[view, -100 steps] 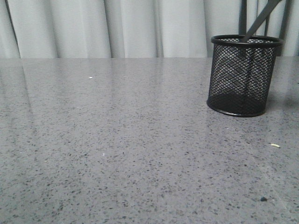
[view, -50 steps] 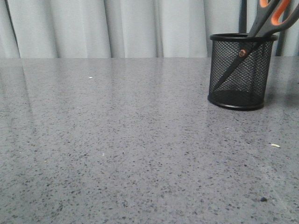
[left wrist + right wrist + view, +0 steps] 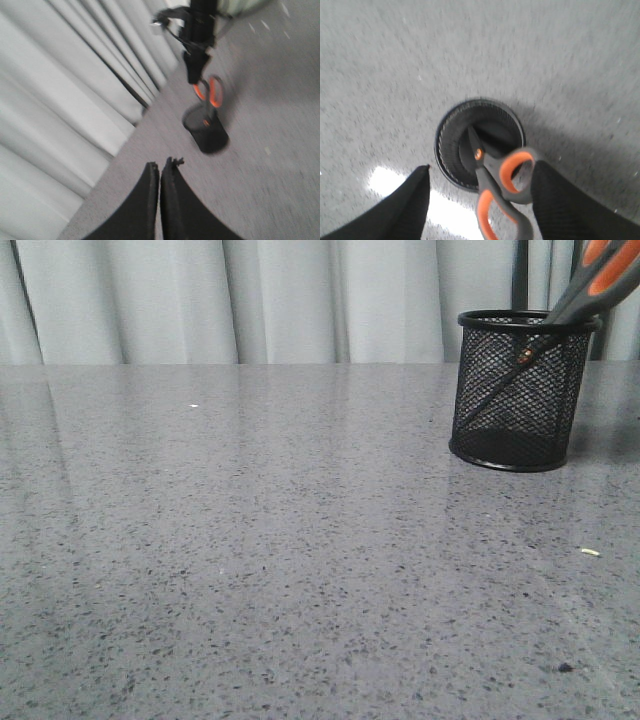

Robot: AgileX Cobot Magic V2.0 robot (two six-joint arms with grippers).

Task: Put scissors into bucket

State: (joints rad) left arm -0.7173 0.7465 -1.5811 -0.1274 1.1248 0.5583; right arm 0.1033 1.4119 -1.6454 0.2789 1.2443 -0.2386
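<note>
The black mesh bucket stands upright at the far right of the table. The scissors lean in it, blades down inside and grey-and-orange handles sticking out over the rim to the right. In the right wrist view my right gripper is open just above the bucket. The scissors' handles lie between its wide-apart fingers, close to one finger. My left gripper is shut and empty, well away from the bucket and scissors. No gripper shows in the front view.
The grey speckled table ends at pale curtains behind. Small crumbs lie on it at the right and near the front right. The right arm hangs over the bucket in the left wrist view.
The scissors have dropped blades-first into the bucket, so their handles now show above the rim. The bucket has shifted slightly back and to the right.
</note>
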